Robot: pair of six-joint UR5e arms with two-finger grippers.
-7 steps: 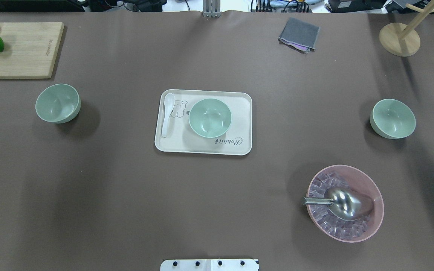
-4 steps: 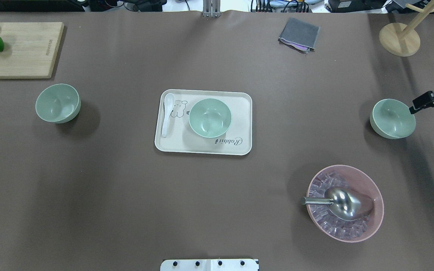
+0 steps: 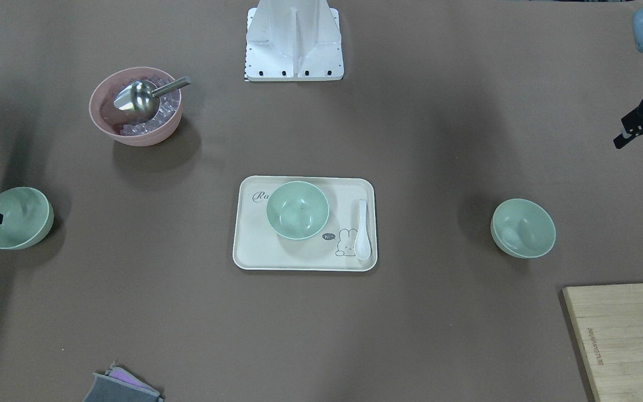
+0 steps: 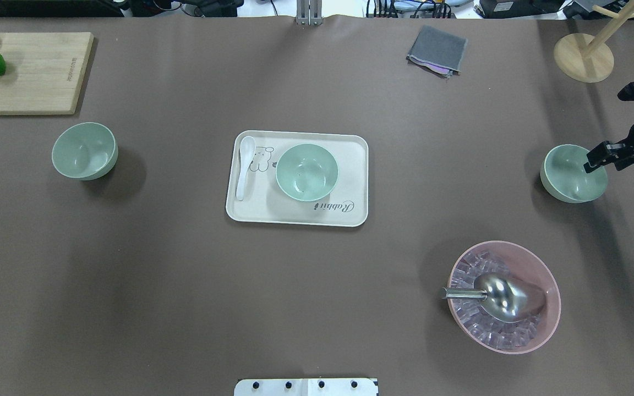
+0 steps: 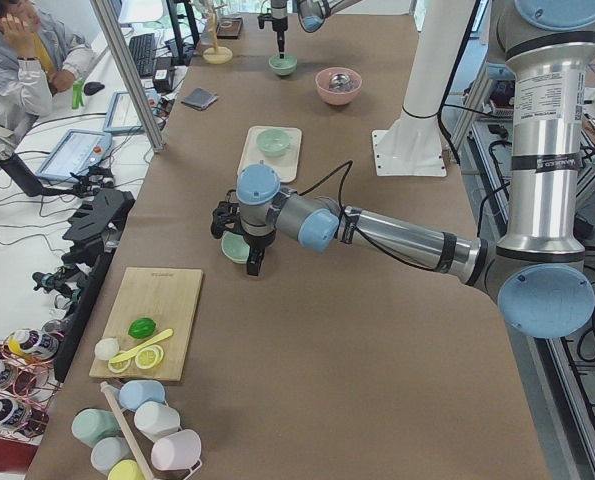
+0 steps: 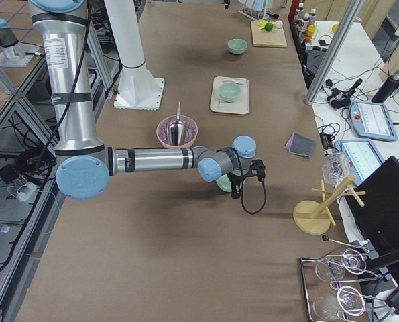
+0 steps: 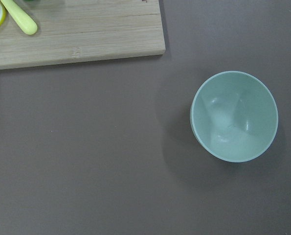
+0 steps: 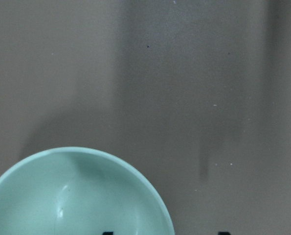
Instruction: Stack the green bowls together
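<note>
Three pale green bowls stand apart. The left bowl (image 4: 84,150) sits on the table and also shows in the left wrist view (image 7: 233,116). The middle bowl (image 4: 306,171) sits on a cream tray (image 4: 350,214). The right bowl (image 4: 570,175) sits on the table. My right gripper (image 4: 603,160) is open and low at the right bowl's outer rim; its dark fingertips (image 8: 106,233) just show over the bowl (image 8: 77,196). My left gripper (image 3: 639,146) looks open and empty, held high off the left bowl (image 3: 522,228).
A pink bowl (image 4: 504,297) of ice with a metal scoop stands front right. A cutting board (image 4: 25,71) with lime and lemon lies far left. A grey cloth (image 4: 437,49) and a wooden rack base (image 4: 584,58) are at the back. A white spoon (image 4: 244,165) lies on the tray.
My right gripper has come in from the right edge and moved left to the right bowl's rim. The bowls have not moved.
</note>
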